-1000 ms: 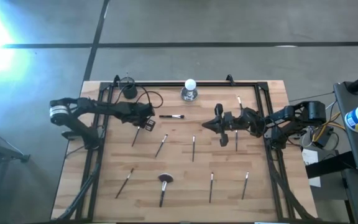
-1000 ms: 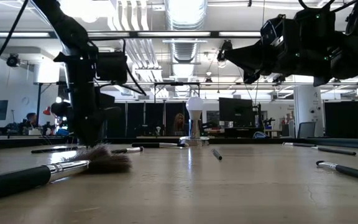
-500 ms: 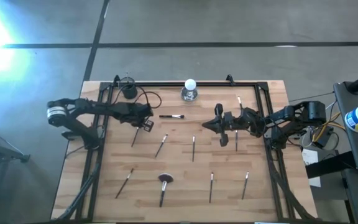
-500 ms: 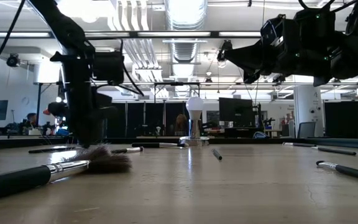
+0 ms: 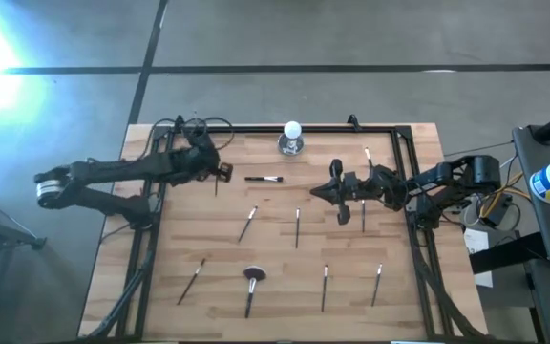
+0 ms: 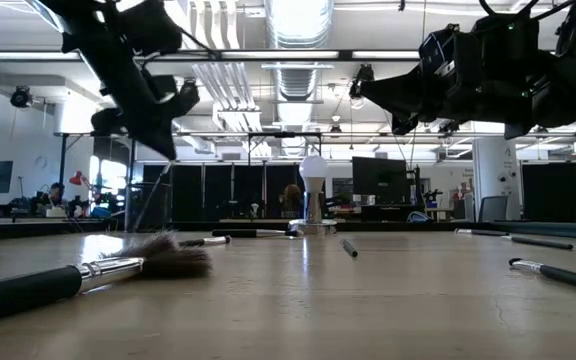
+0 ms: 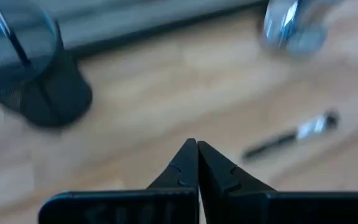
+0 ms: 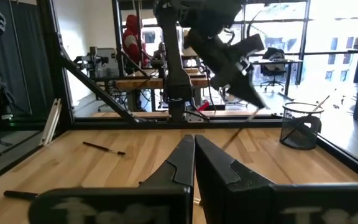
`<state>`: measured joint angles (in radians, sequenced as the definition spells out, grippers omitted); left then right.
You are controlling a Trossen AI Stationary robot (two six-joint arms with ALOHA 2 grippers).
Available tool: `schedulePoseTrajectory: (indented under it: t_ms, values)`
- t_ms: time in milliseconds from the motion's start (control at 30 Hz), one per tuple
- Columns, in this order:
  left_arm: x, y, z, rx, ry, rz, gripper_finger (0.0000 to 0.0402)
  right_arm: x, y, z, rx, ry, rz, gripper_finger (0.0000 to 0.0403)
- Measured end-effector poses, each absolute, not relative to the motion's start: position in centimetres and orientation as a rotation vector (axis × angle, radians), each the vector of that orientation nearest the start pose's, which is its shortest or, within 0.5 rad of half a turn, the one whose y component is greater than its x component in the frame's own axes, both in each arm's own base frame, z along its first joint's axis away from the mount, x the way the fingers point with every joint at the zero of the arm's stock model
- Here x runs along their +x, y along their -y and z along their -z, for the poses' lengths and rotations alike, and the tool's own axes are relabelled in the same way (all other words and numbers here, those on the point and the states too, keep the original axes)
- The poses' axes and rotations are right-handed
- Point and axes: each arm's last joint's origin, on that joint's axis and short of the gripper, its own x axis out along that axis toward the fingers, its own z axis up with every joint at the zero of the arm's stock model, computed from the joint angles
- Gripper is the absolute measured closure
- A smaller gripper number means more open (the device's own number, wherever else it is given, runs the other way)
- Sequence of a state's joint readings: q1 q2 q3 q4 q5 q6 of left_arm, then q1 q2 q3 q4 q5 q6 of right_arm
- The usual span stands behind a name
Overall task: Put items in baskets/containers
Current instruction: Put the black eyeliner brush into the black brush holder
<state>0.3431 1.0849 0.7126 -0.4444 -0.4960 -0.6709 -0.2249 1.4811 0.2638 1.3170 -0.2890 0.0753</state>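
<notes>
My left gripper (image 5: pixel 220 174) hangs above the table's far left part, shut on a thin dark brush (image 8: pixel 238 127) that slants down below it. The black mesh cup (image 7: pixel 42 93) stands just beyond, at the far left edge, with one brush (image 7: pixel 8 31) leaning inside it. Several more brushes lie flat on the wood, among them one (image 5: pixel 264 179) near the left gripper and a fluffy-headed one (image 5: pixel 252 284) near the front. My right gripper (image 5: pixel 325 190) waits shut and holding nothing above the table's right middle. My left gripper pinches the brush near its upper end (image 8: pixel 253 111) between its two shut fingers, coming from above. The brush (image 6: pixel 153 197) hangs slanted below the fingers, lifted clear of the table. Which end of the brush that is, I cannot tell.
A white ball on a silvery base (image 5: pixel 292 139) stands at the far edge, right of the cup. A black frame (image 5: pixel 256 128) runs along the table's far and side edges. Bare wood lies between the scattered brushes.
My left gripper has taken hold of the brush that lay slanted at the table's left middle, lifted it clear and carried it up and toward the far left, to the cup. The brush now hangs slanted under the fingers. The right arm has kept still.
</notes>
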Motion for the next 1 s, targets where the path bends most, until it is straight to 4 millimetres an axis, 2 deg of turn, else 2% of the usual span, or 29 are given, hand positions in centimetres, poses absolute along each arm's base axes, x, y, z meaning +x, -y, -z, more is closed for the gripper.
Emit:
schedulePoseTrajectory:
  t_ms: [133,400,767,1000]
  values:
    - [19.1,-8.7,-24.7,-0.469,-0.412,-1.043,0.0401,22.8,4.4,-16.7,0.050,0.093,-0.068,0.0394]
    - [17.7,-10.4,-26.2,-0.349,-0.372,-1.149,0.0401,22.8,4.4,-16.7,0.051,0.093,-0.067,0.0394]
    - [14.7,-14.7,-29.7,-0.197,-0.254,-1.367,0.0401,22.8,4.4,-16.7,0.051,0.093,-0.067,0.0394]
    - [12.4,-17.7,-30.0,-0.193,-0.207,-1.441,0.0401,22.8,4.4,-16.7,0.051,0.093,-0.067,0.0394]
